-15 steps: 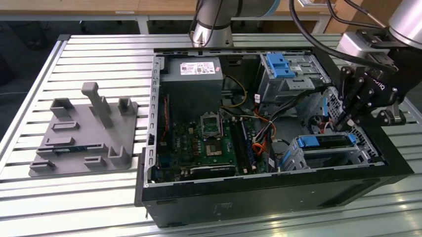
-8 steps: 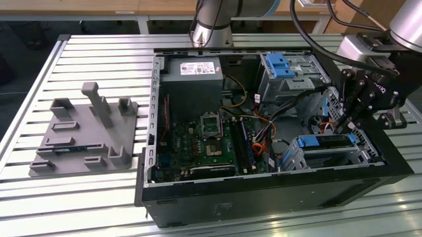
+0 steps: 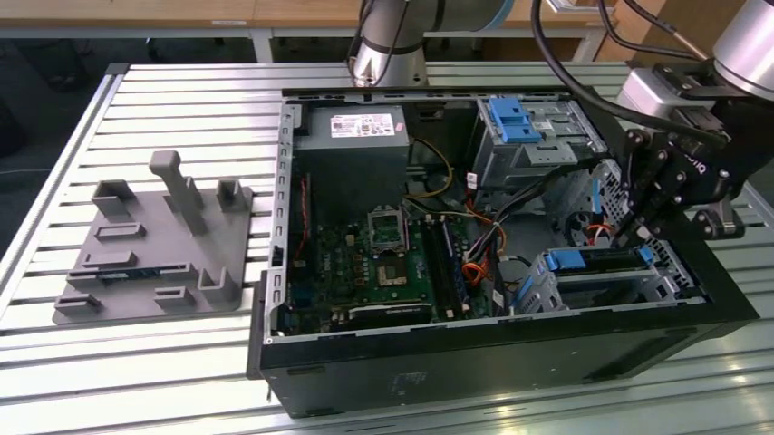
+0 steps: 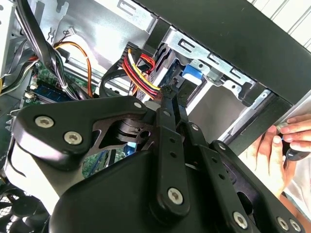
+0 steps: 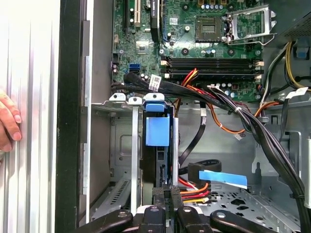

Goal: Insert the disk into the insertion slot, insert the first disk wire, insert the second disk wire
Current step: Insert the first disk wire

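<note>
Black gripper (image 3: 624, 239) hangs over the corner of the open computer case (image 3: 484, 362) on the exterior view's right, with its tips pointing down into the case. In both wrist views the two fingers (image 5: 162, 193) are pressed together at the tips and I see nothing between them, so the gripper (image 4: 167, 91) is clenched and empty.

Directly under the tips is the disk (image 3: 593, 260) in its bright blue frame. It sits inside the insertion slot (image 3: 662, 283), the low bay of thin silver metal at the case wall. In the first wrist view the disk (image 5: 158, 131) is seen from its narrow edge, standing between the silver walls of the slot (image 5: 134, 145), and the gripper (image 5: 168, 191) is in one line with it, at its nearer end. Whether the tips touch the disk, I cannot tell. In the second wrist view the blue of the disk (image 4: 190, 77) shows just beyond the tips, inside the slot (image 4: 214, 63).

A bundle of red, yellow and orange wires (image 5: 194, 187) lies loose just beside the fingers, and a black cable with a blue tag (image 5: 222, 178) is near it. The taller cage with blue latch (image 3: 523, 127) stands apart, deeper in the case. A person's hand (image 5: 7, 121) rests on the table outside the case wall.
</note>
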`<state>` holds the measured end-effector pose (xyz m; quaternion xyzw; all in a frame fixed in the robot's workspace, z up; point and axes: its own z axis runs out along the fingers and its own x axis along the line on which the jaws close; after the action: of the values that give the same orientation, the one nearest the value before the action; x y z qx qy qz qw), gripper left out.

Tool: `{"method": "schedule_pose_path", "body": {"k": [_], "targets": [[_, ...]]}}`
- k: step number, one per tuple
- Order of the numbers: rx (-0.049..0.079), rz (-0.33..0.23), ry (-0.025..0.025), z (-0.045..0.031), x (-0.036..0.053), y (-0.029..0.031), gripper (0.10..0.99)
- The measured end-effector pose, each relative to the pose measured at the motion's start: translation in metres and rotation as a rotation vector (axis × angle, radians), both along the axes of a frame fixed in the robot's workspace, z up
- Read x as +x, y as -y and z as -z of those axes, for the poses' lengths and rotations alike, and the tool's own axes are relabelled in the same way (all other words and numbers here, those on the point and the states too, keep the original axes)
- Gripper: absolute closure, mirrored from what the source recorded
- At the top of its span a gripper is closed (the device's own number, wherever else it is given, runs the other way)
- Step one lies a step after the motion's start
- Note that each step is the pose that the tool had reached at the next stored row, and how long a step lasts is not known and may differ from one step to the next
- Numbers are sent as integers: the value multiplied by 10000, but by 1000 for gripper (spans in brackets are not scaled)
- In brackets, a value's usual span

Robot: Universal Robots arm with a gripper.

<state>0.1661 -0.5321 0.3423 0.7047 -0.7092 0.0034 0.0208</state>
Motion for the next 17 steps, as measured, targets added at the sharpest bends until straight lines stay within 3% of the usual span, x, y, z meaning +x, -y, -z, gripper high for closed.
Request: {"method": "schedule_pose_path", "body": {"k": [8, 17], "targets": [[2, 1, -7, 17, 0, 1, 922], [0, -7, -48, 39, 5, 1, 922]]}}
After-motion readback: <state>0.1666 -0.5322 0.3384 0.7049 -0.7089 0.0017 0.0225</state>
